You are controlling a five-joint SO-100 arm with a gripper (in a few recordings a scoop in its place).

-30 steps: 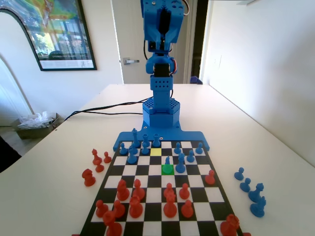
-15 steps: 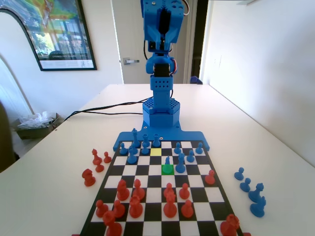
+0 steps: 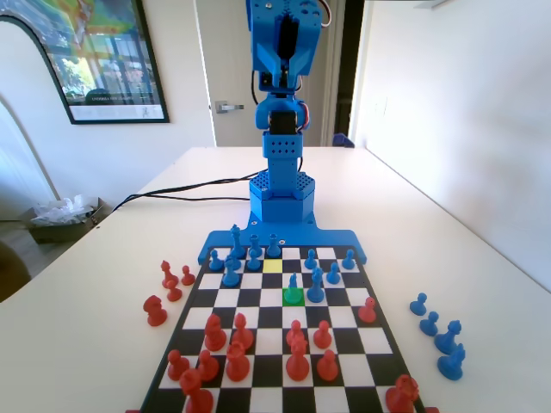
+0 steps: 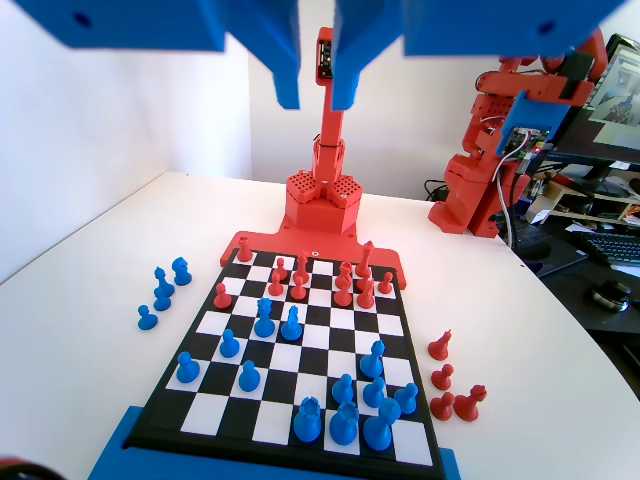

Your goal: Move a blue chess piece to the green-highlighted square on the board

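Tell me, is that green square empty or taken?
Taken. In the fixed view a small blue piece stands upright on the green square, while the tool hangs high above the board, holding nothing.

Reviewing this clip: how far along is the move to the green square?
Done, by the look of it: the blue chess piece stands upright on the green-highlighted square of the board. Nothing is in hand: the tool hangs high above the board with a small gap between its jaws and nothing between them. Nothing visible is left to do.
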